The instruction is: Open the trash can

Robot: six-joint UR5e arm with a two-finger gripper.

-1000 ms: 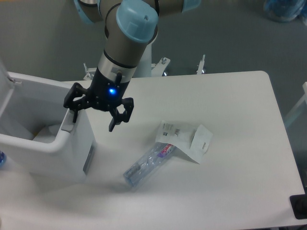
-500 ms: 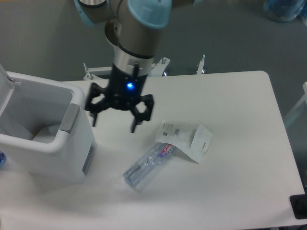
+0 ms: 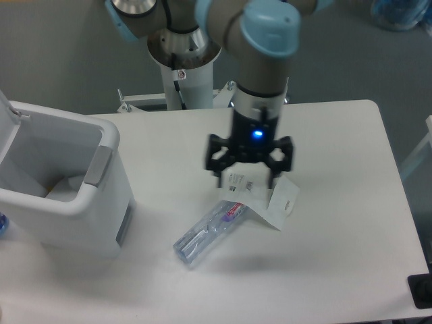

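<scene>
One gripper [image 3: 248, 177], jaws spread wide, above packaged toothbrush [image 3: 233, 211]; trash can [image 3: 59, 192] well apart, lid up.

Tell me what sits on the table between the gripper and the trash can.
Nothing: in the camera view, only bare table separates the gripper from the trash can. The plastic package lies lower, nearer the camera.

The large white boxy trash can [image 3: 64, 202] stands upright with its top open and its grey push tab facing right, well left of the pincer [image 3: 248, 177].
</scene>
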